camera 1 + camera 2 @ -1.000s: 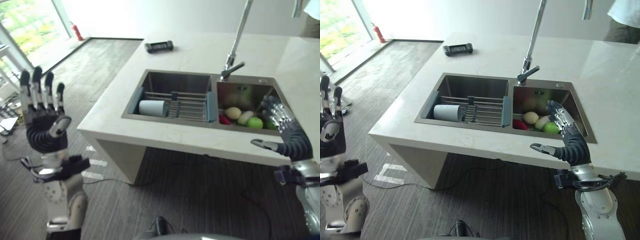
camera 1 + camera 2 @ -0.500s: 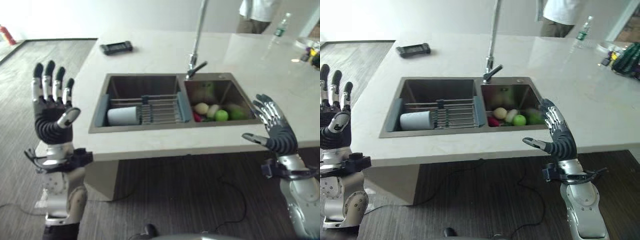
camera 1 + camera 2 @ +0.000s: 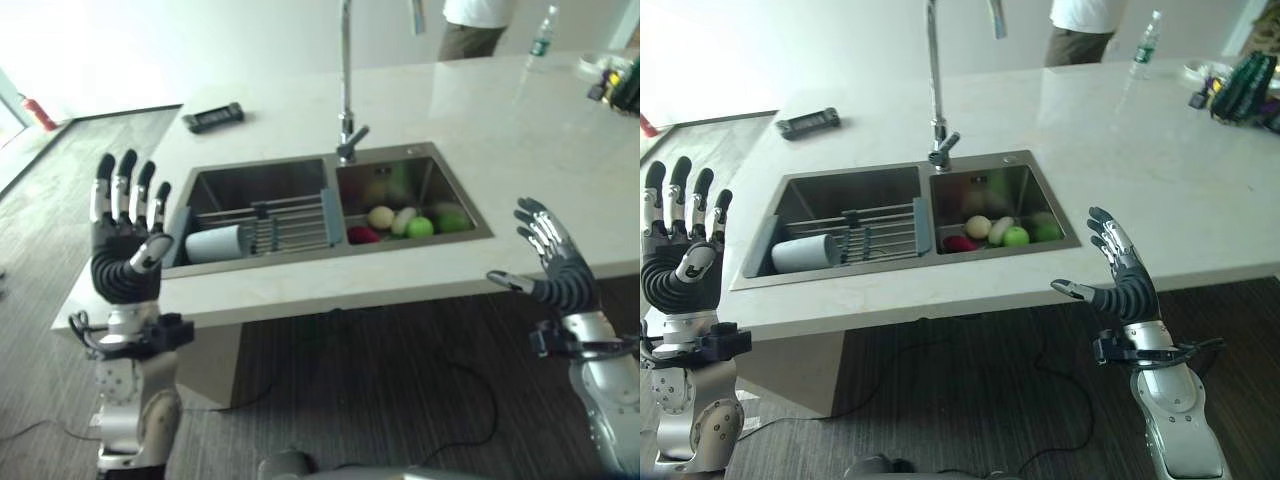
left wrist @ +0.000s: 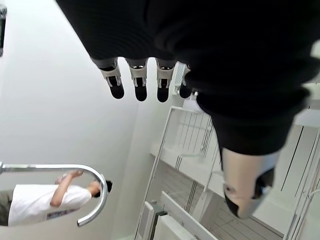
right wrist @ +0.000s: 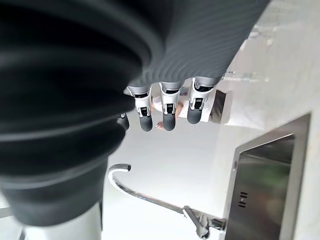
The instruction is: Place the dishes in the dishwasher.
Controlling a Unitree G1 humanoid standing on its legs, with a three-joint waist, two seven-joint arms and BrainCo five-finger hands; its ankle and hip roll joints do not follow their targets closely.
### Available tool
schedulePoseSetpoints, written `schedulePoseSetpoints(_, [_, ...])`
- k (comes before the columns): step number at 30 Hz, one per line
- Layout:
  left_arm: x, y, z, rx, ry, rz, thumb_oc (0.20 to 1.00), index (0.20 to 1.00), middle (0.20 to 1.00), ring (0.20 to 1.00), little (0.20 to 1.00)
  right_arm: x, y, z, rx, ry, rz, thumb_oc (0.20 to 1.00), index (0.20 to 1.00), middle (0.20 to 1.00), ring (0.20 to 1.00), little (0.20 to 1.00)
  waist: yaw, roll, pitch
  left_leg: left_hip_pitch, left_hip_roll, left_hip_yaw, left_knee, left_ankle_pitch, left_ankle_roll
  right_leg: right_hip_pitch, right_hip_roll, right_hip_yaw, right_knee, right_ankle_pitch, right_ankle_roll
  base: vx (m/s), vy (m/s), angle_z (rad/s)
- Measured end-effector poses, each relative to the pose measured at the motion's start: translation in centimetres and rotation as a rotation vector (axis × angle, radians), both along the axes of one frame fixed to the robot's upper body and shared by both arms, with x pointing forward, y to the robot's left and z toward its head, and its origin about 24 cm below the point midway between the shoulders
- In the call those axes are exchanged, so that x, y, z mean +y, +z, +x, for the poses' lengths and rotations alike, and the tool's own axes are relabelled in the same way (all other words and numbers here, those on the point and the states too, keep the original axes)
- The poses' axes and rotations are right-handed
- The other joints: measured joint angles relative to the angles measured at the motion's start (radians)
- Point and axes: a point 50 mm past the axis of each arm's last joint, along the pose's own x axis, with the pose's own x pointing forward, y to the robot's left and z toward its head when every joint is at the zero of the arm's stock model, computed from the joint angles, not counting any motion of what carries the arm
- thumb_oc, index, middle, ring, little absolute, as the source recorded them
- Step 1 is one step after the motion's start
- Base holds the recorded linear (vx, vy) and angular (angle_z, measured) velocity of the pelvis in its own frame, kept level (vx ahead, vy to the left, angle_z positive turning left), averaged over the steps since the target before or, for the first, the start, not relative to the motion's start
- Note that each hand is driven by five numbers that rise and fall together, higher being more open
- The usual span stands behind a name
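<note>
A pale cup [image 3: 213, 243] lies on its side on a wire rack [image 3: 290, 224] in the left basin of the steel sink [image 3: 325, 166]. My left hand [image 3: 125, 250] is raised, open, fingers straight up, out beyond the counter's left end and holding nothing. My right hand [image 3: 553, 270] is also raised and open, empty, in front of the counter's near edge to the right of the sink. In the wrist views, each hand's fingers [image 4: 137, 82] [image 5: 167, 105] point straight out with nothing in them.
The right basin holds fruit and vegetables [image 3: 405, 221]. A tall tap [image 3: 346, 75] rises behind the sink. A dark flat device [image 3: 212, 117] lies on the counter's far left. A bottle [image 3: 541, 35] and a person [image 3: 470, 20] are at the far side. Dark floor lies below.
The camera has swung, so the counter and sink sit differently in view. Both hands stay raised and open, holding nothing.
</note>
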Motion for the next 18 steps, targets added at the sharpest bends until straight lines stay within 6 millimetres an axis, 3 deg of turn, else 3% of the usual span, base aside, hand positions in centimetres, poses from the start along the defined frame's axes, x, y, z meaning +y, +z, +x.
schedulePoseSetpoints(1, [0.0, 0.0, 0.1, -0.001, 0.002, -0.002, 1.000, 1.000, 1.000, 1.000, 1.000, -0.2, -0.1, 0.0, 0.008, 0.000, -0.002, 1.000, 1.000, 1.000, 1.000, 1.000, -0.004, 0.003, 0.001, 0.019, 0.013, -0.014, -0.096, 0.012, -0.019, 0.000, 0.007, 0.013, -0.014, 0.008, 0.000, 0.21, 0.391, -0.21])
schedulePoseSetpoints(3, [0.3, -0.4, 0.2, 0.001, 0.024, -0.019, 1.000, 1.000, 1.000, 1.000, 1.000, -0.8, -0.2, -0.1, 0.022, -0.005, -0.017, 1.000, 1.000, 1.000, 1.000, 1.000, 0.007, 0.015, 0.012, -0.002, 0.084, -0.092, -0.132, 0.040, -0.067, 0.005, 0.014, 0.043, -0.026, 0.014, 0.007, 0.21, 0.403, -0.30])
schedulePoseSetpoints(5, [0.4, -1.0, 0.3, 0.005, 0.038, -0.050, 1.000, 1.000, 1.000, 1.000, 1.000, -1.0, 0.1, 0.0, 0.021, -0.002, -0.035, 1.000, 1.000, 1.000, 1.000, 1.000, 0.007, 0.027, 0.018, -0.030, 0.131, -0.062, -0.116, 0.046, -0.065, 0.046, 0.002, 0.046, -0.049, 0.017, 0.033, 0.23, 0.527, -0.24])
schedulePoseSetpoints(7, [0.3, -1.1, 0.3, -0.005, 0.040, -0.064, 1.000, 1.000, 1.000, 1.000, 1.000, -1.1, 0.4, 0.0, 0.027, 0.020, -0.067, 1.000, 1.000, 1.000, 1.000, 1.000, 0.007, 0.038, 0.013, -0.034, 0.143, -0.054, -0.087, 0.047, -0.063, 0.081, -0.028, 0.058, -0.061, 0.006, 0.082, 0.19, 0.500, -0.33])
schedulePoseSetpoints(8, [0.3, -0.9, 0.3, -0.023, 0.041, -0.061, 1.000, 1.000, 1.000, 1.000, 1.000, -1.2, 0.6, 0.0, 0.020, 0.019, -0.071, 1.000, 1.000, 1.000, 1.000, 1.000, 0.008, 0.043, 0.010, -0.033, 0.135, -0.041, -0.074, 0.043, -0.055, 0.088, -0.051, 0.068, -0.060, -0.001, 0.096, 0.28, 0.638, -0.43])
schedulePoseSetpoints(9, [0.4, -0.6, 0.4, -0.034, 0.043, -0.053, 1.000, 1.000, 1.000, 1.000, 1.000, -1.0, 0.5, -0.3, 0.023, 0.027, -0.064, 1.000, 1.000, 1.000, 1.000, 1.000, 0.009, -0.001, -0.002, -0.015, 0.042, 0.007, -0.069, 0.119, -0.021, 0.101, -0.150, 0.083, -0.048, -0.011, 0.147, 0.28, 0.594, -0.40])
schedulePoseSetpoints(10, [0.2, 0.0, 0.8, -0.048, 0.028, -0.047, 1.000, 1.000, 1.000, 1.000, 1.000, -1.0, 0.7, -0.8, 0.019, 0.028, -0.052, 1.000, 1.000, 1.000, 1.000, 1.000, 0.029, -0.043, 0.005, -0.002, -0.028, -0.019, -0.065, 0.122, -0.004, 0.093, -0.211, 0.076, -0.003, 0.009, 0.161, 0.32, 0.665, -0.06])
schedulePoseSetpoints(11, [0.0, 0.7, 1.4, -0.064, 0.009, -0.033, 1.000, 1.000, 1.000, 1.000, 1.000, -0.8, 0.6, -1.0, 0.012, 0.034, -0.010, 1.000, 1.000, 1.000, 1.000, 1.000, 0.029, -0.066, 0.002, 0.015, -0.071, -0.028, -0.082, 0.116, 0.042, 0.079, -0.249, 0.058, 0.049, 0.044, 0.156, 0.23, 0.429, 0.17])
schedulePoseSetpoints(13, [-0.1, 1.3, 1.6, -0.074, -0.005, -0.012, 1.000, 1.000, 1.000, 1.000, 1.000, -0.1, 0.9, -1.2, -0.021, 0.044, 0.033, 1.000, 1.000, 1.000, 1.000, 1.000, 0.055, -0.074, 0.002, 0.044, -0.106, -0.023, -0.100, 0.095, 0.090, 0.041, -0.285, 0.053, 0.141, 0.118, 0.183, 0.21, 0.364, 0.22])
schedulePoseSetpoints(14, [-0.2, 1.2, 1.7, -0.058, -0.015, -0.006, 1.000, 1.000, 1.000, 1.000, 1.000, 0.1, 1.0, -1.3, -0.028, 0.050, 0.036, 1.000, 1.000, 1.000, 1.000, 1.000, 0.072, -0.066, 0.006, 0.068, -0.123, -0.027, -0.114, 0.085, 0.106, -0.008, -0.312, 0.055, 0.253, 0.160, 0.199, 0.20, 0.236, 0.16])
schedulePoseSetpoints(15, [-0.2, 1.1, 1.8, -0.042, -0.021, -0.001, 1.000, 1.000, 1.000, 1.000, 1.000, 0.1, 0.9, -1.3, -0.025, 0.051, 0.037, 1.000, 1.000, 1.000, 1.000, 1.000, 0.079, -0.062, 0.006, 0.088, -0.134, -0.029, -0.126, 0.068, 0.131, -0.043, -0.321, 0.064, 0.327, 0.137, 0.223, 0.16, 0.155, 0.28])
schedulePoseSetpoints(16, [-0.2, 1.0, 1.8, -0.035, -0.024, 0.003, 1.000, 1.000, 1.000, 1.000, 1.000, 0.2, 0.9, -1.3, -0.019, 0.053, 0.038, 1.000, 1.000, 1.000, 1.000, 1.000, 0.083, -0.058, 0.009, 0.098, -0.139, -0.034, -0.126, 0.059, 0.142, -0.062, -0.302, 0.076, 0.349, 0.098, 0.226, 0.13, 0.105, 0.16])
schedulePoseSetpoints(18, [-0.1, 1.0, 1.8, -0.023, -0.022, 0.016, 1.000, 1.000, 1.000, 1.000, 1.000, 1.1, 0.7, -0.6, -0.012, 0.087, 0.054, 1.000, 1.000, 1.000, 1.000, 1.000, 0.105, -0.069, 0.002, 0.105, -0.143, -0.015, -0.126, 0.051, 0.145, -0.134, -0.245, 0.062, 0.337, 0.062, 0.207, 0.07, 0.016, -0.01])
